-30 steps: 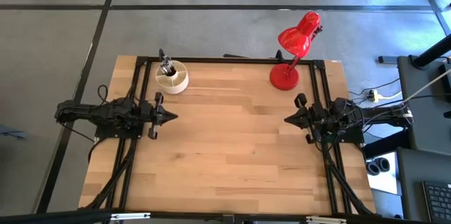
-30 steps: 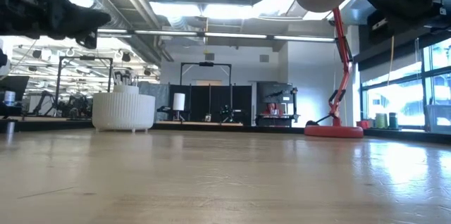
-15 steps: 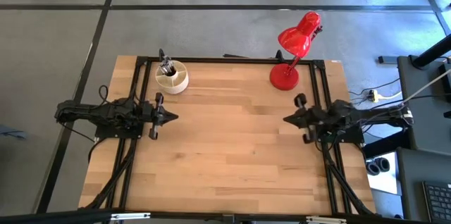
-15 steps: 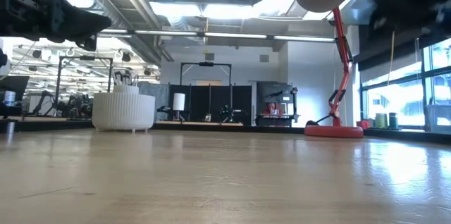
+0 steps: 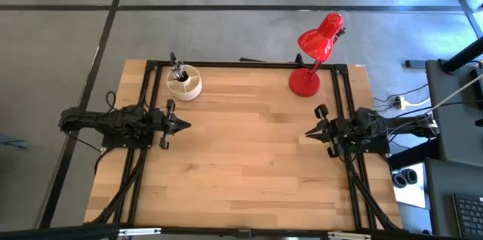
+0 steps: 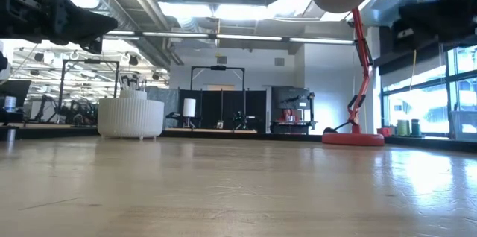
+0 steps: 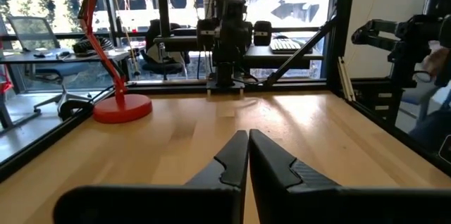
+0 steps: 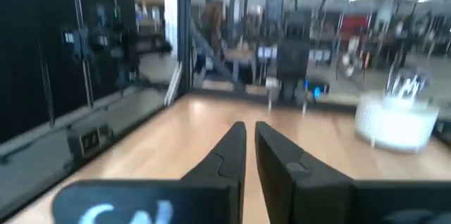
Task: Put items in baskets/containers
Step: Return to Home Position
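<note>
The cream-white round organiser (image 5: 184, 83) stands on its base near the table's far-left corner, with several dark makeup brushes (image 5: 176, 69) sticking up out of it. It also shows in the low view (image 6: 130, 118) and the right wrist view (image 8: 394, 122). I see no brushes lying on the wood. My left gripper (image 5: 185, 125) hovers shut above the table's left side, nearer than the organiser, pointing right (image 7: 248, 139). My right gripper (image 5: 308, 132) hovers shut above the right side, pointing left (image 8: 250, 129). Both are empty.
A red desk lamp (image 5: 306, 81) stands on its round base near the far-right corner, its head leaning over the far edge; it shows too in the low view (image 6: 352, 138). Black frame rails (image 5: 148, 164) run along both sides. Bare wood lies between the grippers.
My right arm has shifted a little toward the table's near edge and dropped slightly; its gripper stays shut. The left arm and the organiser have kept still.
</note>
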